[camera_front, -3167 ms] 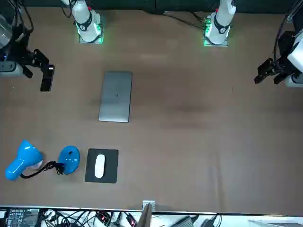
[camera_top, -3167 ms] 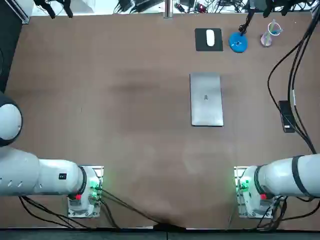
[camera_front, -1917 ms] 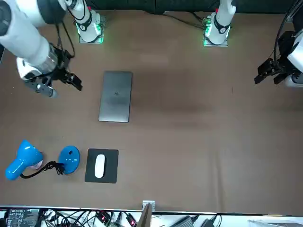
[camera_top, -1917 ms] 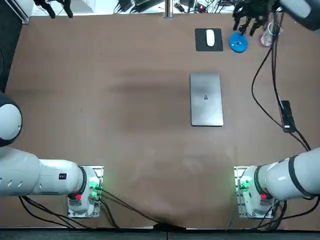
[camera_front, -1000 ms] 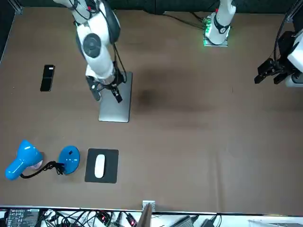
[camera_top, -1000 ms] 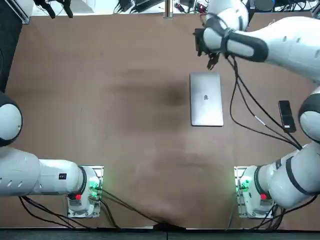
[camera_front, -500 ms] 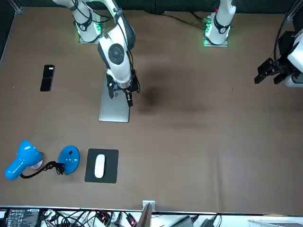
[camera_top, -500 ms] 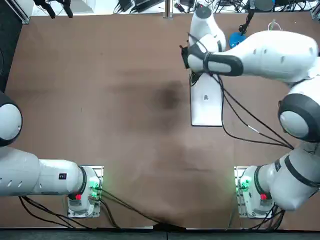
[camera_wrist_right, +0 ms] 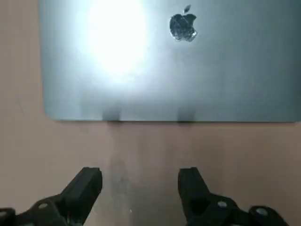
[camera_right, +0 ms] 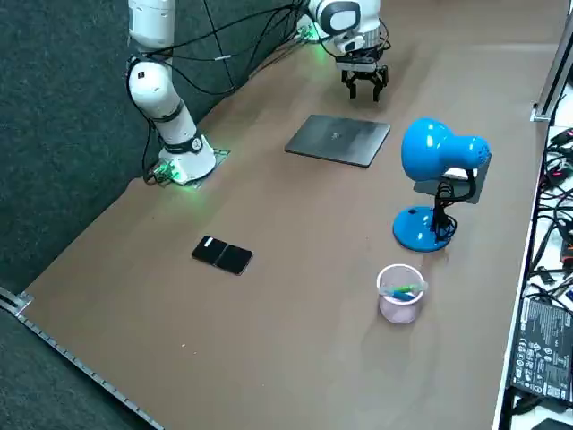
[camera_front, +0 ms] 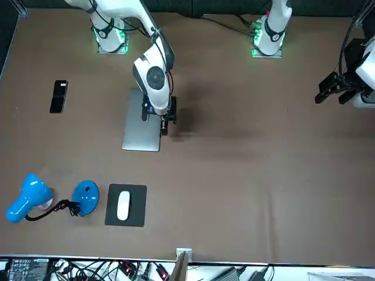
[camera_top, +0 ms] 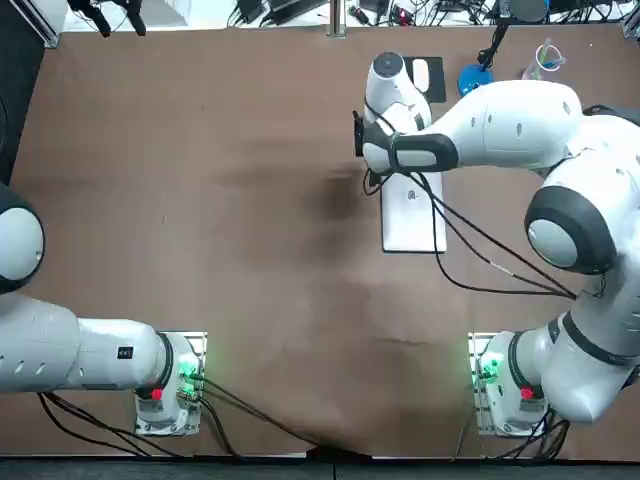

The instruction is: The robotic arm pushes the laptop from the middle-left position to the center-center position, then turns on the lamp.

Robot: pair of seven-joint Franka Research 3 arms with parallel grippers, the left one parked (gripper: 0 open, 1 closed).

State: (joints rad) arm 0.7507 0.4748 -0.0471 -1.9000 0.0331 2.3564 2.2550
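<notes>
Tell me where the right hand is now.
Top view: the right hand is beside the laptop's left long edge, open and facing it, a gap between them.

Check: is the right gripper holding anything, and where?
Nothing held. The right gripper is open and empty, just off the laptop edge, not touching it.

Beside the right gripper (camera_wrist_right: 140, 175), the laptop (camera_wrist_right: 178, 70) runs past the wrist view's edges

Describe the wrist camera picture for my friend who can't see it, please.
A closed silver laptop lies flat on the brown table, with the logo on its lid showing. The right gripper faces one long edge, its two black fingers open, with a strip of bare table between them and the laptop.
</notes>
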